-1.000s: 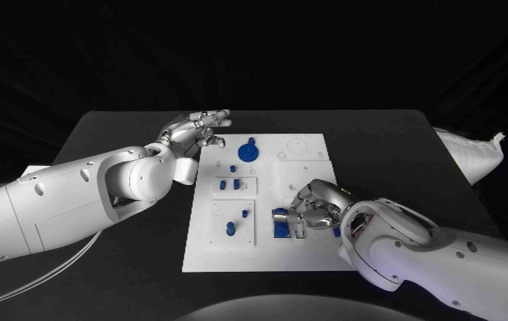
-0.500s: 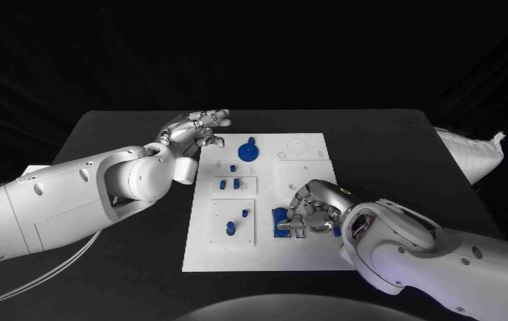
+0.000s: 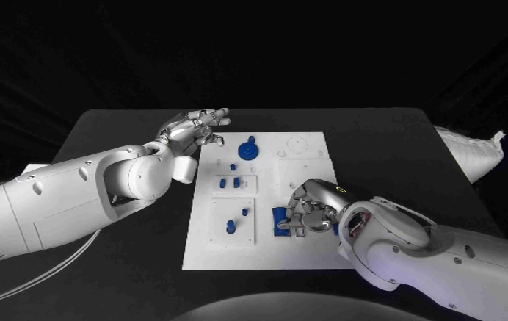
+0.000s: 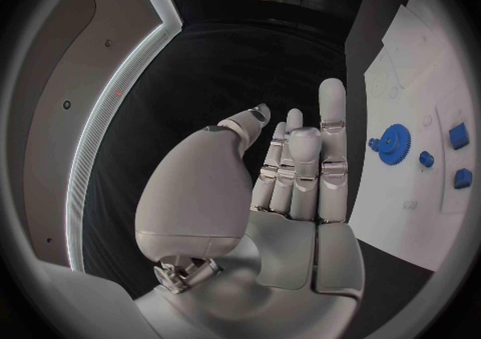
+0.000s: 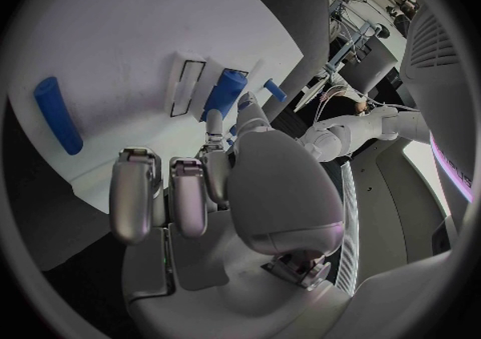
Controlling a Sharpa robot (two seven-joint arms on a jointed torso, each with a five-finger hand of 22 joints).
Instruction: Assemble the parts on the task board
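Black tabletop, dark backdrop behind it. White task board sits mid-table, long axis running away from the robot. Left arm comes in low over the tabletop; left hand hovers just off the board's far-left corner, fingers apart and mostly straight, holding nothing. On the board: blue gear near the far edge, small blue parts in the middle panels, lower one standing upright. Right hand is down on the board's near-right area, fingers curled around a blue block; whether it's actually gripped, can't tell.
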